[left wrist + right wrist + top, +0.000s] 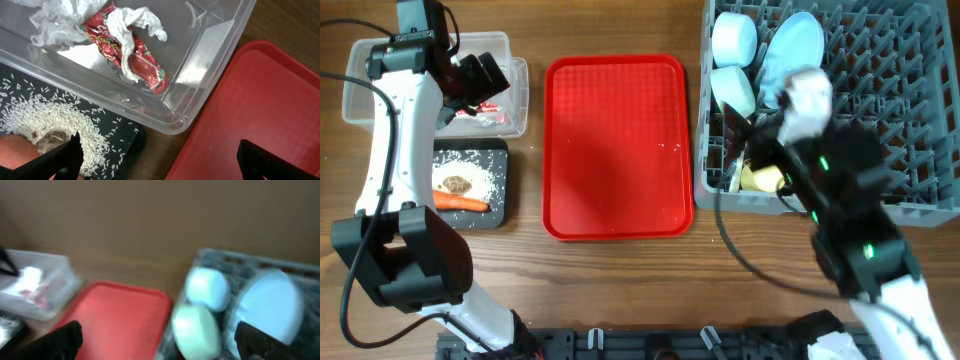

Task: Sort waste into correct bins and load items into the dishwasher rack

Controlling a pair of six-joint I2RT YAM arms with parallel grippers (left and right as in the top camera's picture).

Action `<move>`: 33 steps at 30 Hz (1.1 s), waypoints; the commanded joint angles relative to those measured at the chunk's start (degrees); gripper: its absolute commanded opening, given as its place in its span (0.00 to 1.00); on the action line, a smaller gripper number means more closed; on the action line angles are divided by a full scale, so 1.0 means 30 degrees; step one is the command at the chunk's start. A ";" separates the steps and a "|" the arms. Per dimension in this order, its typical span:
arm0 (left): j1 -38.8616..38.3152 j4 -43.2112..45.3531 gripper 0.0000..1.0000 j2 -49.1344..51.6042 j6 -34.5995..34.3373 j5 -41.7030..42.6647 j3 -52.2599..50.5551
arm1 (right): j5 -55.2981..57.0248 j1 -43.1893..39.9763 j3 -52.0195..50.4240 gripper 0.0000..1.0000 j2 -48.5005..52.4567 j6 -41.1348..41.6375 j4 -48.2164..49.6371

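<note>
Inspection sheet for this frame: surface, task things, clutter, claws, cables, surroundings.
Surface: wooden table, red tray at centre.
Job's things: wrapper in clear tub; rice, brown lump, carrot on black tray; two bowls, plate, yellow cup in rack; spoon not seen.
Clutter: nothing seen.
Claws: left claw open over tub; right claw open, view blurred.
Cables: black cables by both arms.
Surroundings: nothing seen.

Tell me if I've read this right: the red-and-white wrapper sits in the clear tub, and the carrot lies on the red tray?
Not quite. The wrapper is in the clear tub, but the carrot lies on the black tray, beside the rice. The red tray holds nothing. The overhead view shows this.
</note>
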 commanded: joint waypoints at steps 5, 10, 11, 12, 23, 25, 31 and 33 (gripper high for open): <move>0.0073 -0.0007 1.00 -0.0459 0.0160 -0.0248 0.0248 | -0.0648 -0.4255 -0.9165 1.00 -0.8808 -0.0379 0.1144; 0.0073 0.0000 1.00 -0.0459 0.0160 -0.0248 0.0248 | 0.0823 -0.4291 -1.3508 1.00 -1.2575 -0.0386 0.4743; 0.0073 0.0000 1.00 -0.0459 0.0160 -0.0248 0.0248 | 0.0925 -0.4291 -1.4090 1.00 -1.3129 -0.0379 0.5311; 0.0073 0.0000 1.00 -0.0459 0.0160 -0.0248 0.0248 | 0.0925 -0.4291 -1.4593 1.00 -1.3704 -0.0379 0.5632; 0.0073 0.0000 1.00 -0.0459 0.0160 -0.0248 0.0248 | 0.0546 -0.4284 -1.6371 1.00 -1.7303 -0.0182 0.4415; 0.0073 0.0000 1.00 -0.0459 0.0160 -0.0248 0.0248 | 0.0554 -0.4284 -1.6371 1.00 -1.7296 -0.0182 0.4401; 0.0073 0.0000 1.00 -0.0459 0.0160 -0.0248 0.0248 | 0.0546 -0.4284 -1.6371 1.00 -1.7260 -0.0197 0.4393; 0.0073 0.0000 1.00 -0.0459 0.0160 -0.0248 0.0248 | 0.0546 -0.4284 -1.6371 1.00 -1.7260 -0.0197 0.4393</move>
